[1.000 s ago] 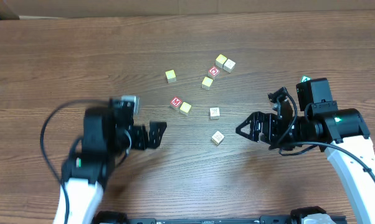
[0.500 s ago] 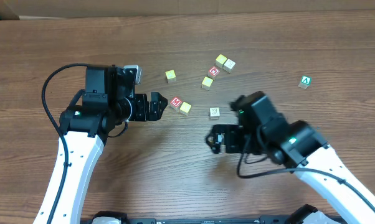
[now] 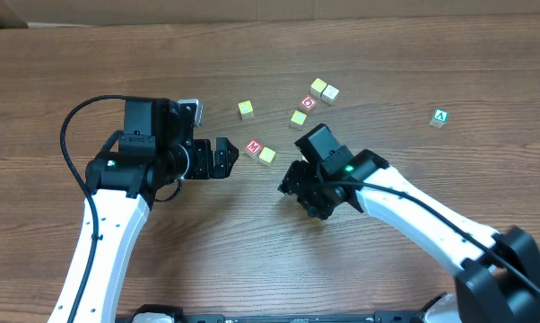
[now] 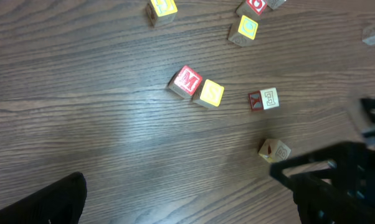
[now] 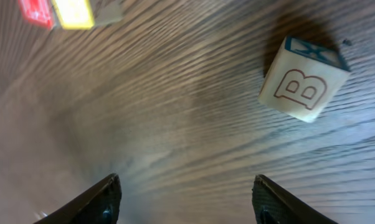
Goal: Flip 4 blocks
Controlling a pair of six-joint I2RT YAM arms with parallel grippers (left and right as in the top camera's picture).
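Observation:
The red "M" block [image 3: 253, 147] and a yellow block [image 3: 267, 155] touch each other mid-table. My left gripper [image 3: 225, 157] hovers just left of them, open and empty; one dark finger [image 4: 56, 202] shows low in the left wrist view. There the M block [image 4: 189, 81], the yellow block [image 4: 210, 93] and two cream blocks [image 4: 265, 99] [image 4: 274, 150] lie ahead. My right gripper [image 3: 295, 184] hangs over the cream blocks and hides them from overhead. Its jaws [image 5: 187, 205] are open over bare wood. A tilted cream "B" block [image 5: 304, 84] lies beyond the right fingertip.
Further back lie a yellow cube [image 3: 246, 109], another yellow cube [image 3: 299, 117], the red "O" cube [image 3: 309, 103], and a yellow-green and cream pair [image 3: 323, 90]. The green "A" cube [image 3: 440, 117] sits alone at the right. The right arm [image 4: 343, 180] fills the left wrist view's lower right.
The right arm swung left from the table's right side to above the two cream blocks. The left arm rose toward the M block, then held still.

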